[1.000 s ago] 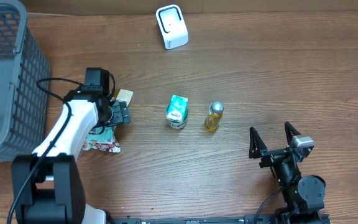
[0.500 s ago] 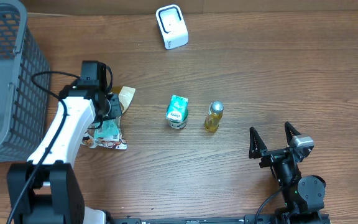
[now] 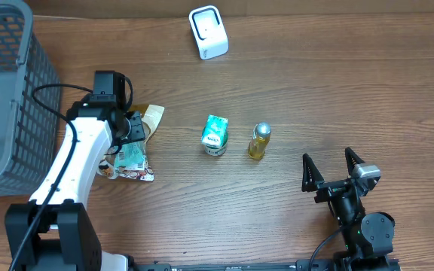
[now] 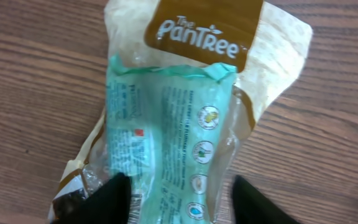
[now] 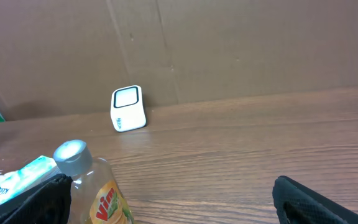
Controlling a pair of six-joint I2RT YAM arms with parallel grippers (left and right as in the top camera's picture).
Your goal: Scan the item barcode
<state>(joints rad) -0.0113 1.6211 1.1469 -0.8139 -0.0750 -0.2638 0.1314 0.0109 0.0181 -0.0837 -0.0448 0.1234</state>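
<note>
Straddling a teal printed plastic packet (image 4: 166, 124), the left hand (image 4: 180, 185) sets one finger either side; whether it pinches cannot be told. The packet lies on a beige-and-brown pouch (image 4: 204, 25), left on the wooden tabletop (image 3: 315, 75).
Step, as judged: pickup.
Next: firm pinch, lift, barcode toward the white box-shaped scanner (image 3: 208, 31).
Right hand (image 3: 326, 155): spread wide, empty.

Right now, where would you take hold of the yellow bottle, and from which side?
Take the yellow bottle across its body, below the silver cap, probably coming from its right with the open right pincer: it stands upright, and the green carton stands on its left.
</note>
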